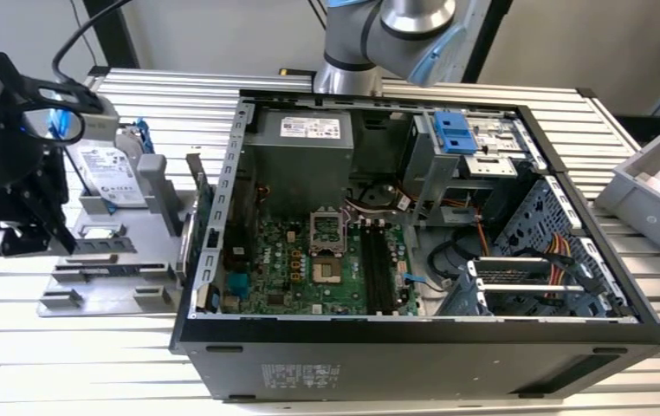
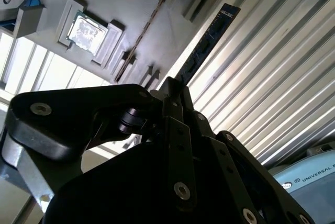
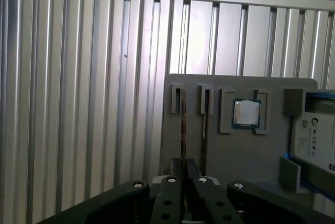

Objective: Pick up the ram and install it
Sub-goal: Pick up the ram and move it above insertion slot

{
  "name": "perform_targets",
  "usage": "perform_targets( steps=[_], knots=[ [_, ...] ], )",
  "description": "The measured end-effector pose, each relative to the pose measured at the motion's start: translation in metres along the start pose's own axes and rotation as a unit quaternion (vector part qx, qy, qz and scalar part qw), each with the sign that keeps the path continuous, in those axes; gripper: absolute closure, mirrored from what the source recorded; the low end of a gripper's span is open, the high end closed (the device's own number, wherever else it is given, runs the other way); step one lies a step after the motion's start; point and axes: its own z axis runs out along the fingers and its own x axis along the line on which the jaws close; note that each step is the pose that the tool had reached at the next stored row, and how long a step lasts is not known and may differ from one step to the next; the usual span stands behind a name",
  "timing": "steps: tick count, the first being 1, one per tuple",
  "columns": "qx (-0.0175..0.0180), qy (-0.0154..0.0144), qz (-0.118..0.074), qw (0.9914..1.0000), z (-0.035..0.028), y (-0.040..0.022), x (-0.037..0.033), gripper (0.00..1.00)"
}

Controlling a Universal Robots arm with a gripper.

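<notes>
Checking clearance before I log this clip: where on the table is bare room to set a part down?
Bare ribbed table lies in front of the grey fixture, at the exterior view's left of the computer case. Another strip runs behind the fixture. Crowded: the fixture's slots and the case interior.

A ribbed metal workbench [image 1: 99, 381] before a pale wall [image 1: 215, 35].
The top is built of long silvery slats with dark grooves between them (in the second wrist view they glare almost white under strong light). The wall behind is plain and light, crossed by a dark slanting post [image 1: 106, 35]. At the exterior view's right, a grey bin [image 1: 621, 192] sits on a neighbouring slatted surface.
</notes>
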Motion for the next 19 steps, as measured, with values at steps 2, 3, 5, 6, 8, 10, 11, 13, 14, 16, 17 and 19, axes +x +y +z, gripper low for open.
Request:
perform_targets(
  steps=[2, 3, 5, 6, 8, 10, 11, 13, 14, 16, 17, 19],
  knots=[
    [0.0000, 0.0000, 0.000, 1.00000, -0.0009, 0.0000, 0.0000, 1.00],
    [0.0000, 0.0000, 0.000, 1.00000, -0.0013, 0.0000, 0.0000, 1.00],
    [0.0000, 0.0000, 0.000, 1.00000, -0.0024, 0.0000, 0.0000, 1.00],
    [0.0000, 0.0000, 0.000, 1.00000, -0.0031, 0.0000, -0.0001, 1.00],
    [0.0000, 0.0000, 0.000, 1.00000, -0.0050, 0.0000, -0.0001, 1.00],
    [0.0000, 0.0000, 0.000, 1.00000, -0.0068, 0.0001, -0.0001, 1.00],
    [0.0000, 0.0000, 0.000, 1.00000, -0.0075, 0.0001, -0.0001, 1.00],
    [0.0000, 0.0000, 0.000, 1.00000, -0.0091, 0.0001, -0.0001, 1.00],
    [-0.0001, 0.0000, 0.000, 1.00000, -0.0100, 0.0001, -0.0002, 1.00],
    [0.0000, 0.0000, 0.000, 1.00000, -0.0112, 0.0001, -0.0002, 1.00],
    [0.0000, 0.0000, 0.000, 1.00000, -0.0119, 0.0001, -0.0002, 1.00],
    [0.0000, 0.0000, 0.000, 1.00000, -0.0131, 0.0001, -0.0002, 1.00]
  ],
)
